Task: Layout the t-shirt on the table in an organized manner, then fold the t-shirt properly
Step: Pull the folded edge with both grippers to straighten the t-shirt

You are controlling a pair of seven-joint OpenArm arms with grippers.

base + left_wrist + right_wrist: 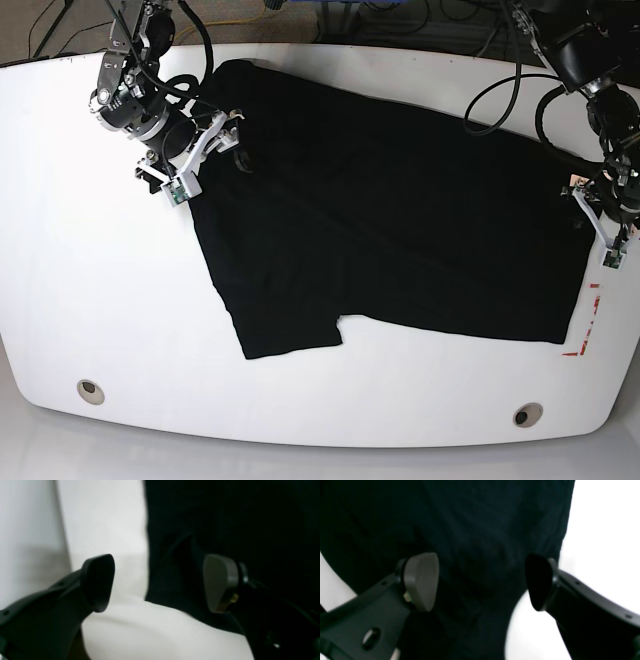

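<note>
T-shirt [225, 517] cloth fills the right side of the left wrist view as plain black fabric, lying on the white table [105, 517], whose bare surface shows on the left and along the bottom. The cloth's edge runs down the middle of the picture and then slants to the lower right. The left gripper [158, 582] is spread wide: one dark finger sits over the bare table on the left, the other, with a grey pad, sits over the cloth on the right. Nothing lies pinched between them; the cloth's edge passes through the gap. Whether either finger touches the cloth cannot be told.

From the right wrist view, the t-shirt [482, 530] covers most of the picture, dark and softly wrinkled, with the table [602, 542] showing white on the right and in a small patch at the far left. The right gripper [481, 582] is also spread wide, its grey-padded finger on the left and its dark finger on the right, both over the fabric, with cloth beneath the gap and no fold clamped.

Seen from the base view, the t-shirt [380, 230] lies spread across the middle of the table [100, 300], plain black side up, reaching from left of centre nearly to the right edge. The right gripper [205, 145] hangs at the shirt's far left corner. The left gripper [600, 225] is at the shirt's right edge, just above a red dashed mark [590, 325]. Two round metal grommets [90, 390] sit near the front edge.
</note>
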